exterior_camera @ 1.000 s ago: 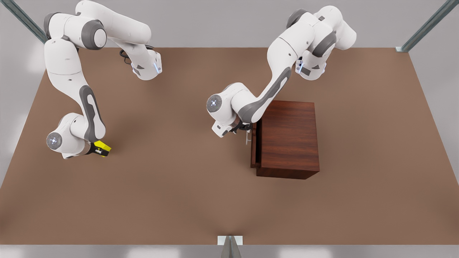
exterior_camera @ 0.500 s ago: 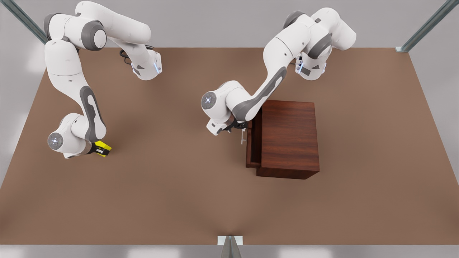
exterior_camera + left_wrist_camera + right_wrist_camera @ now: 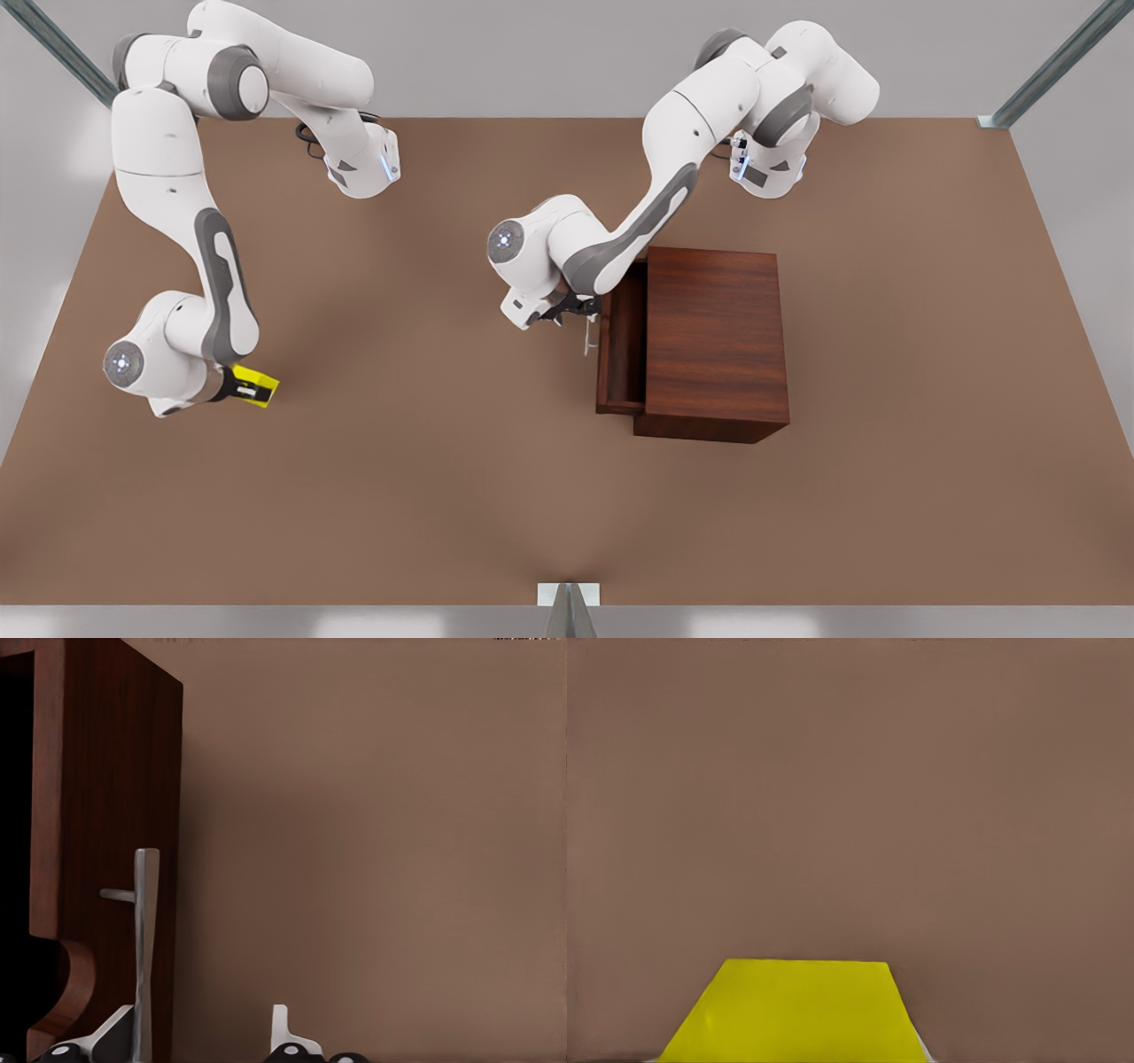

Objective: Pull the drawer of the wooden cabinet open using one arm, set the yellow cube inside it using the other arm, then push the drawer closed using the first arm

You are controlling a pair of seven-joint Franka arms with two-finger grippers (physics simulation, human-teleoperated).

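Note:
The wooden cabinet (image 3: 718,341) stands on the table at the front view's right of centre. Its drawer (image 3: 620,354) sticks out a little way toward the front view's left, showing a dark inside. My left gripper (image 3: 576,310) is at the drawer's silver handle (image 3: 588,335). In the left wrist view the handle (image 3: 144,939) lies against one finger while the other finger (image 3: 282,1028) stands well apart, so the gripper (image 3: 199,1032) is open. At the front view's left, my right gripper (image 3: 241,385) is shut on the yellow cube (image 3: 257,387), which also appears close up (image 3: 793,1010).
The brown table (image 3: 443,461) stretches wide between the two arms and in front of the cabinet. Metal frame struts (image 3: 1054,62) rise at the back corners, and a small bracket (image 3: 567,594) sits at the table's near edge.
The drawer has slid further out toward the front view's left, with my left gripper moving back along with the handle. My right gripper with the cube has shifted slightly toward the near edge.

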